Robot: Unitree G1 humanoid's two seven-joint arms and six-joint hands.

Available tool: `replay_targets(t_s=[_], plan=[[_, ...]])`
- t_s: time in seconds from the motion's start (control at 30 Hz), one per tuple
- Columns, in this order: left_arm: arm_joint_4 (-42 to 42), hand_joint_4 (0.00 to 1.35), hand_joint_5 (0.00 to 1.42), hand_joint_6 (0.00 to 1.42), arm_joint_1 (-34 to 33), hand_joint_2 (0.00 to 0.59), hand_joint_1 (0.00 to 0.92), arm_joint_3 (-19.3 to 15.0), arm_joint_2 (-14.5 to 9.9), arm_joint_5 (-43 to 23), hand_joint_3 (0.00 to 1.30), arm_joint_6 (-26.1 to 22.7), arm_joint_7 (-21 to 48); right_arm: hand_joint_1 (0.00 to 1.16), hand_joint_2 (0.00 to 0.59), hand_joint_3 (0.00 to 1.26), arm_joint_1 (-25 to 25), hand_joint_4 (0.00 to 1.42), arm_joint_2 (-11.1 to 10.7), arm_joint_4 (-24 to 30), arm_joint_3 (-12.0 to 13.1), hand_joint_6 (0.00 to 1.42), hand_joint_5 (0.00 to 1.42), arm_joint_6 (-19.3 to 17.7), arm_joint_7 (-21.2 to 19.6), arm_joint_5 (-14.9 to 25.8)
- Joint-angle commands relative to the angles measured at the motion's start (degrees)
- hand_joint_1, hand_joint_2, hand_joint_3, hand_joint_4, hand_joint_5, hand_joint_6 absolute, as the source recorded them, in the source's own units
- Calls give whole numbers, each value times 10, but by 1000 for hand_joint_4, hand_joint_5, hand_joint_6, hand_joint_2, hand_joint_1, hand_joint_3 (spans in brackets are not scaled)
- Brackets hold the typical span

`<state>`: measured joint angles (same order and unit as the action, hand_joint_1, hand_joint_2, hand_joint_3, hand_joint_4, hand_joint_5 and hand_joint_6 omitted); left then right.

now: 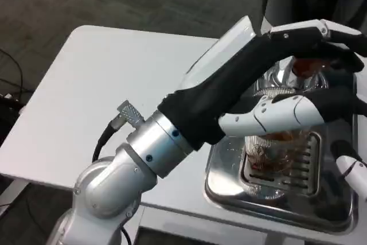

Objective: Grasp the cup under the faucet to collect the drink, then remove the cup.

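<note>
Filling step, right of frame: left hand (287,78) fingers (298,112) held above clear plastic cup (275,153) on steel drip tray (229,182); next, lift it away.

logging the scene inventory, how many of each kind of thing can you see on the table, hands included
hands: 2 (left hand, right hand at the picture's edge)
cups: 1 (clear cup with brown drink)
metal drip trays: 1 (drip tray)
dispensers: 1 (dispenser, mostly hidden by the left hand)
total: 5
</note>
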<state>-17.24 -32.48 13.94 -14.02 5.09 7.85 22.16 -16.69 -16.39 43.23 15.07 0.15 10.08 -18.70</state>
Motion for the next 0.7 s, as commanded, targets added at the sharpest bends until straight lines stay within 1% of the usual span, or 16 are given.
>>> replay_targets(t_s=[0.03, 0.43, 0.5, 0.7], plan=[[2, 441, 392, 306, 21, 85, 40, 3, -11, 2, 429, -4, 16, 330, 416, 184, -4, 183, 1, 7, -2, 49, 97, 5, 0, -1], [4, 441, 392, 306, 21, 85, 42, 1, -12, 3, 429, -2, 16, 336, 422, 184, -5, 184, 2, 6, -4, 49, 97, 4, -1, -2], [4, 441, 392, 306, 21, 89, 74, 1, -12, 3, 429, -2, 16, 337, 422, 184, -4, 184, 2, 6, -4, 49, 97, 5, -2, -3], [4, 441, 386, 306, 21, 92, 101, 1, -11, 4, 429, -1, 15, 338, 422, 184, -5, 184, 2, 6, -4, 49, 97, 5, -1, -2]])
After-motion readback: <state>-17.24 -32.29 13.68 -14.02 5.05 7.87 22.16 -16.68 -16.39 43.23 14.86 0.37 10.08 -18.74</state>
